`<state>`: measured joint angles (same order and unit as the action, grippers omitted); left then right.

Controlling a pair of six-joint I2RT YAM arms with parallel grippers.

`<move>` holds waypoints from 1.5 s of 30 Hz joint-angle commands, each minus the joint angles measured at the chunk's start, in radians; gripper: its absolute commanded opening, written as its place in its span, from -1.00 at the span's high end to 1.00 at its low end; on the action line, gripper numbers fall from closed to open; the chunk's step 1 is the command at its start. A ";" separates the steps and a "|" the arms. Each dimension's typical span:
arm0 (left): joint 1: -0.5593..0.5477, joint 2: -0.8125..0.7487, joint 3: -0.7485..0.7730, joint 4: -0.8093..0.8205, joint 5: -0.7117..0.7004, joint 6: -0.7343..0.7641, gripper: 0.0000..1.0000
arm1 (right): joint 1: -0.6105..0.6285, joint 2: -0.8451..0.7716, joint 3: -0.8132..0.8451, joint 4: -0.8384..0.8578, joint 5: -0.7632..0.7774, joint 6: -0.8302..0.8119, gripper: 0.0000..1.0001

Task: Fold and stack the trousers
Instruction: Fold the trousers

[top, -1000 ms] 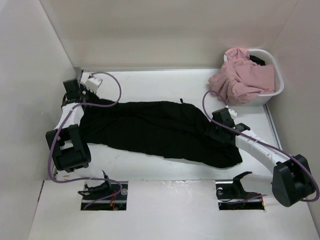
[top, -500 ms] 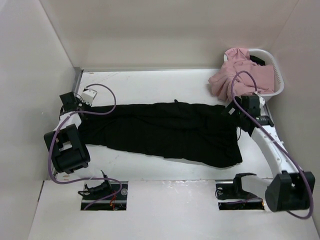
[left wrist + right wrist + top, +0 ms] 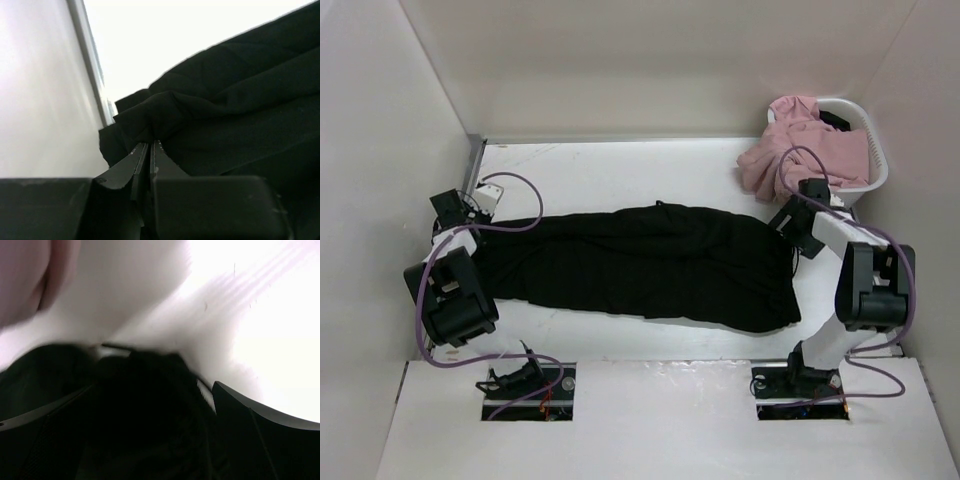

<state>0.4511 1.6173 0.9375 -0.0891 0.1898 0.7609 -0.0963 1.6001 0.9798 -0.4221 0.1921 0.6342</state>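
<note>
At the far left: left hand (image 3: 150, 146) found pinched together on a bunched fold at the leg end of the trousers (image 3: 640, 255), close to the left wall. Across the middle of the counter (image 3: 620, 170): trousers laid out lengthwise from left to right in a single dark band, legs apparently one over the other, some wrinkling, near edge uneven. At the right: right hand (image 3: 790, 224) found with fingers spread wide over the waist end, cloth lying between them but not gripped. In the far right corner: basket (image 3: 876, 172) holding a pink garment (image 3: 805, 150), apart from the trousers. Judged early in the task: spreading and perhaps a first lengthwise fold done; crosswise folds and stacking not yet done.
</note>
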 commanded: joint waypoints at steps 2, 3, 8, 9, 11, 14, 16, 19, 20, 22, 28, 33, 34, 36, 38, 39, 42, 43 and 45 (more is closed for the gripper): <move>0.007 0.004 0.064 0.045 -0.016 0.015 1.00 | 0.016 0.090 0.085 0.020 0.147 0.045 -1.00; 0.007 0.001 0.067 0.046 -0.016 0.015 1.00 | 0.019 0.113 0.095 0.013 0.161 0.045 -1.00; 0.005 -0.008 0.089 0.045 -0.024 0.009 1.00 | 0.051 0.190 0.140 -0.026 0.112 0.056 -0.73; 0.005 -0.010 0.093 0.046 -0.026 0.006 1.00 | 0.065 0.189 0.138 -0.024 0.103 0.067 -0.64; 0.005 -0.010 0.106 0.046 -0.029 0.002 1.00 | 0.089 0.176 0.134 -0.017 0.087 0.078 -0.42; 0.005 -0.005 0.129 0.048 -0.029 -0.002 1.00 | 0.105 0.155 0.129 -0.010 0.073 0.078 0.40; 0.005 -0.004 0.148 0.066 -0.029 -0.014 1.00 | 0.105 0.118 0.129 -0.014 0.084 0.075 0.85; 0.010 -0.013 0.199 0.123 -0.029 -0.046 1.00 | 0.105 0.019 0.129 -0.007 0.095 0.033 1.00; 0.010 -0.017 0.227 0.133 -0.029 -0.052 1.00 | 0.105 -0.023 0.129 -0.006 0.099 0.007 1.00; 0.011 -0.030 0.277 0.141 -0.021 -0.063 1.00 | 0.097 -0.119 0.122 -0.006 0.119 -0.042 1.00; 0.014 -0.083 0.380 0.149 0.008 -0.087 1.00 | -0.010 -0.353 0.042 0.032 0.101 -0.123 1.00; 0.018 -0.155 0.272 0.143 0.022 -0.049 1.00 | -0.107 -0.459 -0.045 0.052 0.026 -0.140 1.00; 0.022 -0.175 0.238 0.149 0.022 -0.041 1.00 | -0.119 -0.474 -0.064 0.060 0.011 -0.143 1.00; 0.033 -0.215 0.175 0.149 0.025 -0.034 1.00 | -0.133 -0.497 -0.093 0.077 -0.025 -0.145 1.00; 0.045 -0.272 0.104 0.140 0.031 -0.031 1.00 | -0.135 -0.520 -0.119 0.097 -0.045 -0.145 1.00; 0.054 -0.302 0.065 0.137 0.037 -0.022 1.00 | -0.132 -0.534 -0.134 0.111 -0.049 -0.143 1.00; 0.083 -0.399 -0.078 0.132 0.045 -0.005 0.96 | -0.130 -0.581 -0.191 0.155 -0.080 -0.133 1.00; 0.097 -0.425 -0.130 0.141 0.048 -0.003 0.95 | -0.122 -0.598 -0.214 0.172 -0.092 -0.131 1.00; 0.125 -0.464 -0.224 0.152 0.066 0.000 0.94 | -0.102 -0.627 -0.262 0.200 -0.115 -0.119 1.00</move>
<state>0.5419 1.2201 0.8001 0.0128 0.2443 0.7330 -0.2131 1.0245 0.7559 -0.3435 0.1028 0.5194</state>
